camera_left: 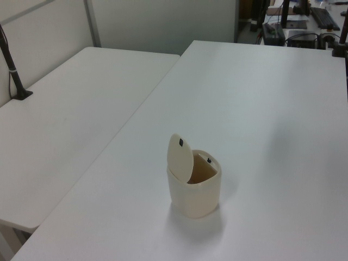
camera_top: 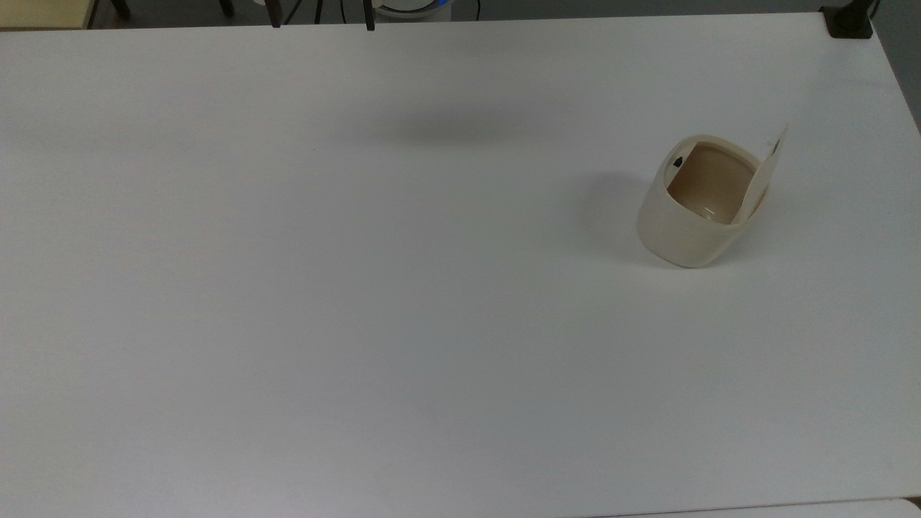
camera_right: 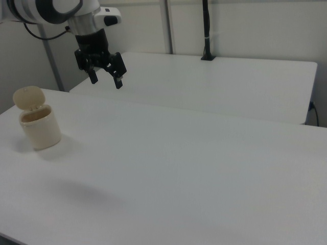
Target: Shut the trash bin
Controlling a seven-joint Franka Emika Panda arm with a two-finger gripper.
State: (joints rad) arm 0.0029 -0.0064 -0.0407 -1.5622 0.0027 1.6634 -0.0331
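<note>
In the right view, going from left to right, the small cream plastic trash bin with a rounded-square body is met first, standing upright on the white table near the right view's left edge. Its flat hinged lid is raised upright at the back of the rim, so the tan interior is exposed. The black two-finger pincer is seen further to the right view's right and higher up, hanging in the air above the table on the white arm; the bin is thus placed below the pincer and to its left in the right view, well apart from it. The two black fingers are spread wide, with a clear gap between them and nothing held.

In the top view, the bin is found toward the top view's right side, with the lid standing at its right rim and a small black button at the opposite rim.

In the left view, the bin is shown in the lower middle, lid raised on its left.
</note>
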